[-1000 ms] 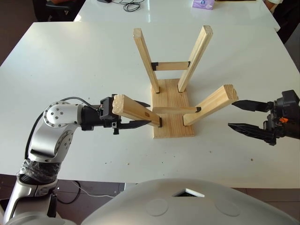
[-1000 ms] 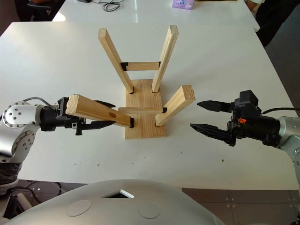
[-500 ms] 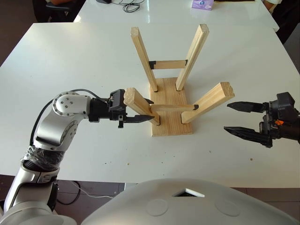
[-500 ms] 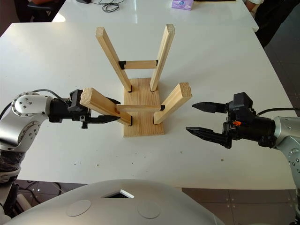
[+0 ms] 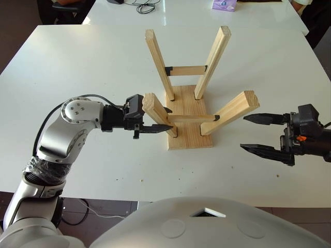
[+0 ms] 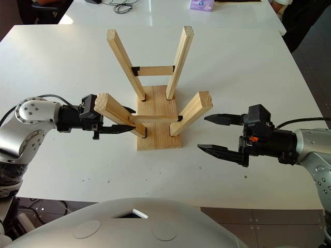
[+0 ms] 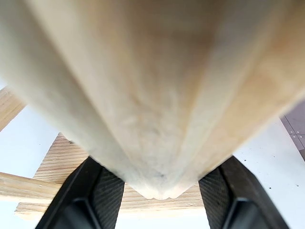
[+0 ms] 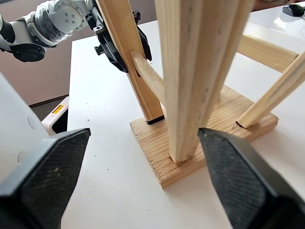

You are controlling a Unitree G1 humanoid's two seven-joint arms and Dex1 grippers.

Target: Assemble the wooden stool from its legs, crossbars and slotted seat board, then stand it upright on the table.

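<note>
The black left claw (image 5: 168, 120), clamped on the pale wooden front-left leg (image 5: 152, 106), has tipped it steeper at centre frame; the right claw (image 5: 243, 132) (fingers apart) has edged leftward.

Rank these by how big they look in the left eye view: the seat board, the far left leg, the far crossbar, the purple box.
1. seat board, plainly the largest.
2. far left leg.
3. far crossbar and purple box look about alike. The box sits farther off and is cut by the picture's edge, so I leave them unranked.
</note>
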